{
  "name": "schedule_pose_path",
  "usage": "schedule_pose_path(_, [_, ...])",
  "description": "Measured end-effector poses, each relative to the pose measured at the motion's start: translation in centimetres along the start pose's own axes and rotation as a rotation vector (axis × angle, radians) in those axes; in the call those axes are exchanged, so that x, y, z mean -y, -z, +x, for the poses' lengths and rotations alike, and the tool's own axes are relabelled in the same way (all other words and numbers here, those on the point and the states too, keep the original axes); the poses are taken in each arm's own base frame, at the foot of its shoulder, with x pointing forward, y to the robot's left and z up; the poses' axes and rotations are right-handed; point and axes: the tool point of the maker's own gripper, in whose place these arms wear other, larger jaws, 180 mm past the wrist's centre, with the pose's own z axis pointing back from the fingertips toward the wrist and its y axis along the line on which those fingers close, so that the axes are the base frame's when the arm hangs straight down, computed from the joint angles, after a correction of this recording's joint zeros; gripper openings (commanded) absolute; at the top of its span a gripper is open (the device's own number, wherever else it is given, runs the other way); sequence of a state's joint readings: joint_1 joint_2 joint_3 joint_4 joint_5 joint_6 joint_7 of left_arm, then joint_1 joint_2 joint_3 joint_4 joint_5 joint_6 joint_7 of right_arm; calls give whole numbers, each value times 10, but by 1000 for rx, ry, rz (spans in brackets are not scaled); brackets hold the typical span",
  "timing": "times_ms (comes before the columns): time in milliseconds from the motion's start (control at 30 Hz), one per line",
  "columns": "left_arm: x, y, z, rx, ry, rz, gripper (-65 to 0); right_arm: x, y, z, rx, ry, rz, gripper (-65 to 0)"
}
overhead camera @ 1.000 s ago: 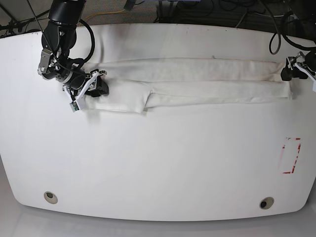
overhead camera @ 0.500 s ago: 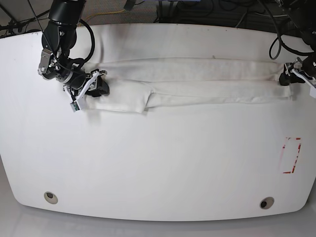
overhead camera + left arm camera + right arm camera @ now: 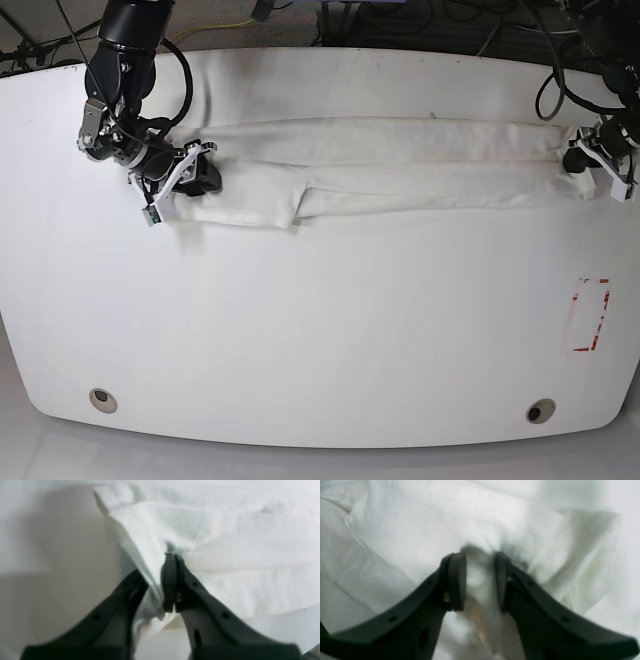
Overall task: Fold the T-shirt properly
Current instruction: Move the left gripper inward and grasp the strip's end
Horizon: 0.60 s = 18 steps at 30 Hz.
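The T-shirt (image 3: 400,165) lies on the white table (image 3: 320,330) as a long white band, folded lengthwise, running left to right. My right gripper (image 3: 200,180) is at its left end. In the right wrist view that gripper (image 3: 480,560) is shut on a bunched fold of the T-shirt (image 3: 420,517). My left gripper (image 3: 577,160) is at the band's right end. In the left wrist view the left gripper (image 3: 167,560) has its jaws shut on a raised edge of the T-shirt (image 3: 237,555), and cloth drapes over one finger.
A red rectangular marking (image 3: 588,315) sits on the table at the right. Two round holes (image 3: 101,399) (image 3: 540,411) lie near the front edge. Cables (image 3: 560,80) hang behind the back edge. The table's rim curves in at both front corners.
My left gripper has moved in onto the band's right end and closed on the cloth. The right arm and its grip have not moved.
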<state>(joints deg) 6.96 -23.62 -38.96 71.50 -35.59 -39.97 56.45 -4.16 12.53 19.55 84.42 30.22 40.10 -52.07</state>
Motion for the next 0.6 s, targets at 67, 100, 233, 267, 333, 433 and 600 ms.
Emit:
schedule_pose_path(67, [1, -15, 5, 20, 49, 38, -646, 0, 0, 0, 0, 0, 1, -461])
schedule_pose_path(100, [2, -20, 1, 27, 45, 44, -646, -1, 0, 0, 0, 1, 2, -461])
schedule_pose_path(233, [23, -48, 31, 104, 205, 93, -646, -1, 1, -1, 3, 6, 4, -461])
schedule_pose_path(267, [29, -52, 38, 124, 234, 102, -646, -1, 1, 0, 4, 6, 5, -461])
schedule_pose_path(333, [55, -61, 58, 194, 309, 79, -646, -2, 1, -1, 3, 6, 5, -461])
schedule_pose_path(433, [95, -61, 58, 194, 428, 30, -646, -2, 1, -1, 3, 5, 5, -461])
schedule_pose_path(600, [164, -43, 41, 165, 530, -130, -646, -2, 1, 0, 4, 5, 5, -461])
